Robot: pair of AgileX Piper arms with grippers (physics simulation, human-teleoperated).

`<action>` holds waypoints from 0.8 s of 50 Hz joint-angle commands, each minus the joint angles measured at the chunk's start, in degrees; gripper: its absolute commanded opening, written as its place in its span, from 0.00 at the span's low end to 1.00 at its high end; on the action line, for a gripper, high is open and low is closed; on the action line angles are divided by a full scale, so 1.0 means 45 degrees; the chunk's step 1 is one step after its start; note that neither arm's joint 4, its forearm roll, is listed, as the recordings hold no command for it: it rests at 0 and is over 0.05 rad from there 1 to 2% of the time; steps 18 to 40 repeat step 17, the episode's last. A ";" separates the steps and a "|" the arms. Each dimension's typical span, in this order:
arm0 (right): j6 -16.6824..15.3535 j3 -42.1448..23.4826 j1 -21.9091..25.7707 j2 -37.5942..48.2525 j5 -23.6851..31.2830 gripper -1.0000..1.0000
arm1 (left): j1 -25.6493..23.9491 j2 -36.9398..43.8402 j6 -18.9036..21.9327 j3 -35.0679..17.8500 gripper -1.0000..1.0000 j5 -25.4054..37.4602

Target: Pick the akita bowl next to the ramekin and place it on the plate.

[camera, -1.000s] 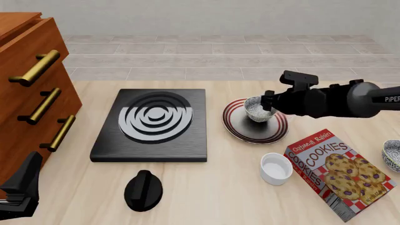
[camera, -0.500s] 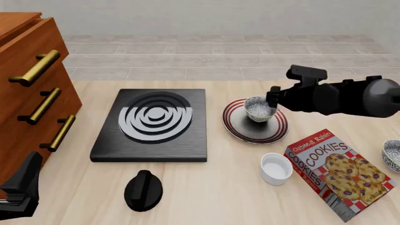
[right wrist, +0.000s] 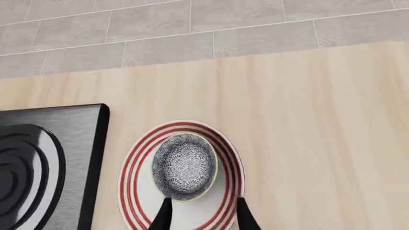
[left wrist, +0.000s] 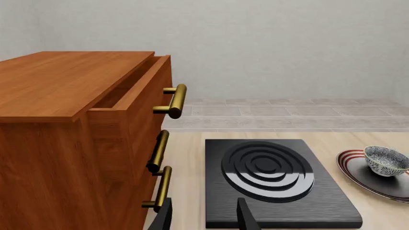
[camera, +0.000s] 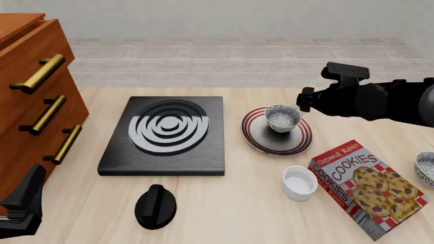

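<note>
The akita bowl point(camera: 282, 117) point(right wrist: 184, 165) point(left wrist: 386, 160) stands upright on the plate point(camera: 271, 143) point(right wrist: 131, 184) point(left wrist: 361, 176), a little toward its far side. My right gripper point(camera: 304, 99) point(right wrist: 201, 216) is open, up and to the right of the bowl and clear of it. The white ramekin point(camera: 299, 182) sits on the table in front of the plate, beside the cookie box. At the near left corner my left gripper point(camera: 26, 197) point(left wrist: 204, 219) is open and holds nothing.
A black stove point(camera: 166, 134) point(left wrist: 275, 182) with a ringed burner lies left of the plate, with a black knob point(camera: 156, 206) in front of it. A wooden drawer cabinet point(camera: 34, 101) stands at the left. A cookie box point(camera: 369, 188) and a second patterned bowl point(camera: 426, 168) are at the right.
My right gripper has let go of the akita bowl and drawn back up and to the right. The bowl stays on the plate. The left arm has not moved.
</note>
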 commanded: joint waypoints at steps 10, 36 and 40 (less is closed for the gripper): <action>-0.0087 0.0125 -0.0236 -0.1005 0.0656 1.00 | 0.0000 0.0000 0.0000 0.0000 1.00 0.0000; -0.0018 0.0254 -0.0305 -0.1593 0.0916 1.00 | 0.0000 0.0000 0.0000 0.0000 1.00 0.0000; -0.0018 0.0254 -0.0305 -0.1593 0.0916 1.00 | 0.0000 0.0000 0.0000 0.0000 1.00 0.0000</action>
